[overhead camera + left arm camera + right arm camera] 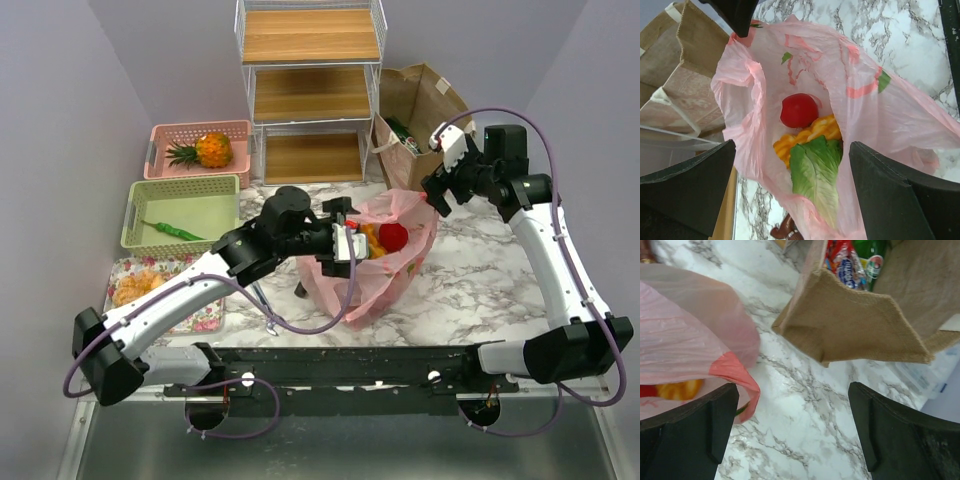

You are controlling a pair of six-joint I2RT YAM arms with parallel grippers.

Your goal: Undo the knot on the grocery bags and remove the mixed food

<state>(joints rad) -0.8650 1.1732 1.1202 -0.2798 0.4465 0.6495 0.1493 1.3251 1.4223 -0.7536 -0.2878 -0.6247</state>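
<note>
The pink plastic bag (385, 275) lies mid-table with its mouth spread wide, and no knot shows on it. Inside are a red round vegetable (799, 110), orange pieces (807, 135) and a lettuce leaf (815, 172). My left gripper (350, 243) (792, 147) is open at the bag's mouth, holding nothing. My right gripper (437, 185) (792, 395) is open over bare marble between a loose pink handle (737, 375) and the brown paper bag (415, 110) (860, 325). A red snack packet (842, 262) and a green bottle (871, 257) sit in the paper bag.
A wire shelf with wooden boards (310, 80) stands at the back. On the left are a pink basket (160, 135) with a pineapple (212, 150), a green basket (180, 190) with a long green vegetable (175, 231), and a floral tray (195, 315).
</note>
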